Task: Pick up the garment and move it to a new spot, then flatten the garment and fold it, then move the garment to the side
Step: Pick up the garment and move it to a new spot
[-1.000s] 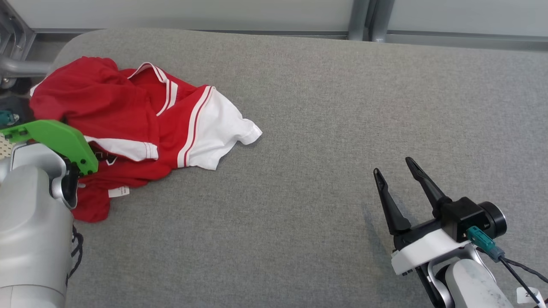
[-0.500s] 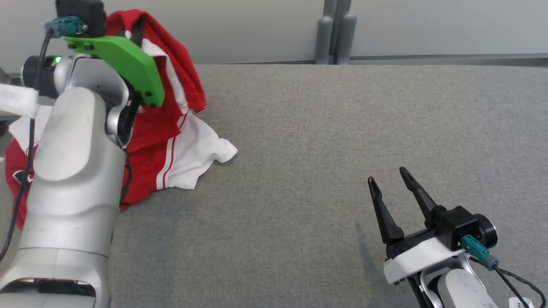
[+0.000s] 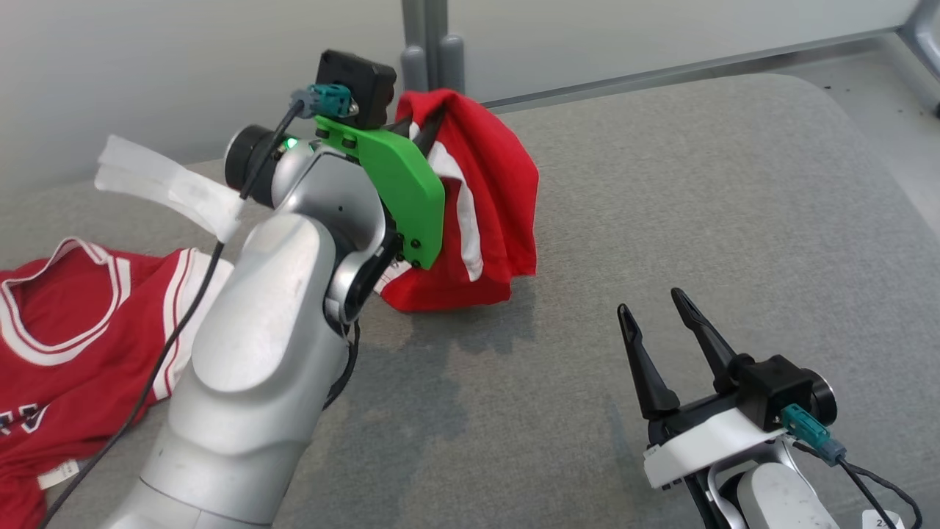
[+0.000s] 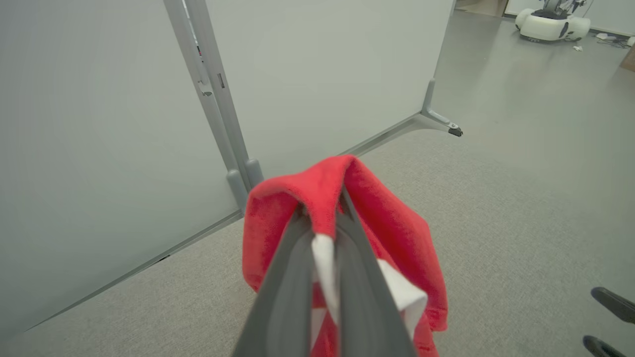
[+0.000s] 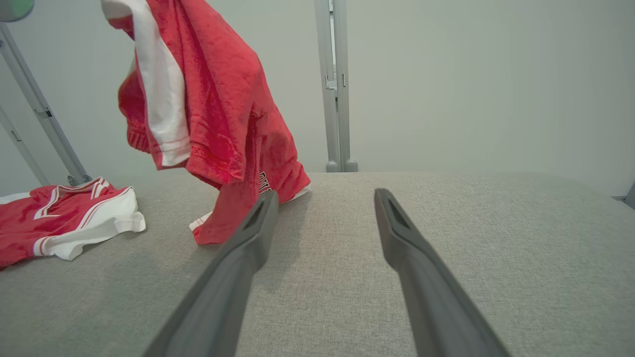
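The garment (image 3: 492, 191) is red with white stripes. It hangs bunched from my left gripper (image 3: 429, 125), which is shut on its top fold above the grey padded table (image 3: 661, 184). Its lower end rests on the table. In the left wrist view the fingers (image 4: 292, 277) pinch red and white cloth (image 4: 397, 233) between them. From the right wrist view the garment (image 5: 223, 99) dangles at the upper left. My right gripper (image 3: 652, 305) stands open and holds nothing low at the front right, apart from the cloth; its spread fingers (image 5: 326, 196) point at bare table.
A second red and white jersey (image 3: 66, 323) lies flat at the table's left end, also in the right wrist view (image 5: 59, 218). Grey partition panels with a metal post (image 3: 426, 44) stand behind the table. The table's rounded right end (image 3: 866, 147) borders the floor.
The head view has swung, so the whole picture shifted. My left gripper has lifted the garment off the pile and carried it up and towards the middle. The right gripper stays open.
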Controlling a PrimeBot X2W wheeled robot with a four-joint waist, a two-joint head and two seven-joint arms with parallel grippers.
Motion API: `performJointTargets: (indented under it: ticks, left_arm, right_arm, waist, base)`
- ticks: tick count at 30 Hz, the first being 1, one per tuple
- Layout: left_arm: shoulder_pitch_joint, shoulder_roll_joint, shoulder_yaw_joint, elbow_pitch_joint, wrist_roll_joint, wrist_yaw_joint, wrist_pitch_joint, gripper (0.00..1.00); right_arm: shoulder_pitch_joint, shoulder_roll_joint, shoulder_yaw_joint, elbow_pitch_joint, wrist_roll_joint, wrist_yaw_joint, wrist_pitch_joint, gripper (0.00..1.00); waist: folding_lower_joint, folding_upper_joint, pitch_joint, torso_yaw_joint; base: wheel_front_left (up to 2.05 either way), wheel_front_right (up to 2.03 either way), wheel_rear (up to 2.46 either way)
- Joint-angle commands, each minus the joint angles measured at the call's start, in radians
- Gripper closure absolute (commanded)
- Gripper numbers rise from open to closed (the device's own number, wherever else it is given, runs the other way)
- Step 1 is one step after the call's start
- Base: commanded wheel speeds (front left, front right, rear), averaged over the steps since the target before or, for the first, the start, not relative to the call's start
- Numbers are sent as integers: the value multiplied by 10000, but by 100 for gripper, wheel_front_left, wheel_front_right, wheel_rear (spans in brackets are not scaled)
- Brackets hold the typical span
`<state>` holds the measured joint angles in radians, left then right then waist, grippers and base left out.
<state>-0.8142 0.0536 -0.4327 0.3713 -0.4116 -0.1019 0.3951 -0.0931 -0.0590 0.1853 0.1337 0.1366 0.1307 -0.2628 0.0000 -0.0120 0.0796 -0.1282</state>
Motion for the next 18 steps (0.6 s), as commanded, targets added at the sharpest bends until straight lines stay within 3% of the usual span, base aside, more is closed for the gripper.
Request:
performJointTargets:
  ticks: [1,8,14,15,16,17,18]
  left_arm:
    - [306,44,-127,-38,-98,173,85,100]
    - [1116,7,-1265,614,-415,682,289,100]
    - [1223,129,-1450,1982,-206,833,-94,100]
    - [1194,134,-1434,2170,-202,844,-213,91]
    - [1153,128,-1407,2544,-219,778,-531,57]
    - [1188,115,-1383,2705,-313,740,-681,40]
    - [1247,100,-1388,2842,-375,682,-821,9]
  right_arm:
    - [-111,26,57,-36,96,1,-32,0]
    - [-319,81,597,-39,450,1,-32,0]
    - [-303,81,1198,-33,821,1,-32,0]
    - [-293,81,1252,-17,832,1,-32,0]
    - [-280,83,1415,57,830,1,-32,0]
    - [-284,85,1505,105,810,1,-32,0]
    - [-298,84,1587,153,774,1,-32,0]
  waist:
    - [0,120,210,-1088]
    - [0,120,803,-2292]
    - [0,120,1088,-2889]
    - [0,120,1104,-2920]
    - [0,120,1104,-2959]
    - [0,120,1079,-2968]
    - [0,120,1045,-2969]
  base:
    - [0,0,0]
    - [0,0,0]
    - [0,0,0]
    - [0,0,0]
    - [0,0,0]
    - [0,0,0]
    - [0,0,0]
